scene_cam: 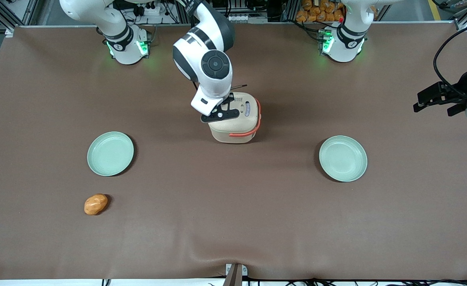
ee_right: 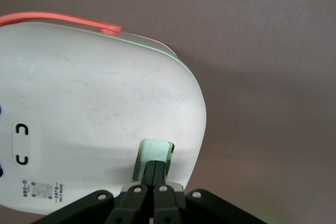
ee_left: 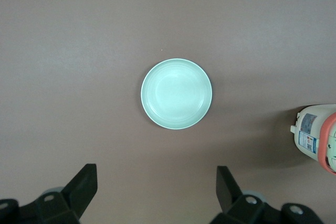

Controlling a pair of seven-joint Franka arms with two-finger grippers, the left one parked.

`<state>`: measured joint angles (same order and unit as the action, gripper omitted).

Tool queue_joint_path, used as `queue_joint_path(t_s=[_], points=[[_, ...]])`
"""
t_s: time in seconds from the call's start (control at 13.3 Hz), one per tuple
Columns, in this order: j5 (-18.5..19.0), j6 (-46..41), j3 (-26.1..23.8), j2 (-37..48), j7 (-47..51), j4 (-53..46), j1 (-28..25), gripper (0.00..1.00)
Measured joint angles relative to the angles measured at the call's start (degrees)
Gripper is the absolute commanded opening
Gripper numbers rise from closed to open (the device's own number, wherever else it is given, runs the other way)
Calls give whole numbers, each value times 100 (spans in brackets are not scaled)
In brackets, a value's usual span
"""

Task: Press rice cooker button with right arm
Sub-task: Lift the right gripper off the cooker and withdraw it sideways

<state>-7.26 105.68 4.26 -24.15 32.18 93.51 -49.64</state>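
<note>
Bun [scene_cam: 95,204] and two plates on the tabletop [scene_cam: 233,222], well clear of the hand.
The right arm [scene_cam: 209,59] holds its hand [ee_right: 154,174] over the cooker [scene_cam: 235,123] lid, fingers [ee_right: 160,174] pressed together, gripping nothing, tips on the green button [ee_right: 152,153] at the lid's edge.

Two mint-green plates [scene_cam: 110,153] [scene_cam: 343,158] well apart on the brown table [scene_cam: 233,222], an orange bread roll [scene_cam: 95,204] near one.

right arm [scene_cam: 205,51] bent low — gripper [ee_right: 154,174] closed
</note>
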Motion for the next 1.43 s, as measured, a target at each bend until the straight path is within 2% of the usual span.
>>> queue_joint_path(t_s=[0.07,0.15,0.22,0.45,0.67,0.97,1.43], points=[[0,0,2,-1,4,-2,0,27],[-4,0,8,-2,7,-8,0,77],[-9,0,20,0,8,-25,1,100],[-11,-37,99,146,14,-191,44,100],[-12,-302,165,631,18,-330,361,100],[-2,-702,198,1294,-253,-351,1323,100],[206,-1093,219,1820,-1920,-357,2921,100]])
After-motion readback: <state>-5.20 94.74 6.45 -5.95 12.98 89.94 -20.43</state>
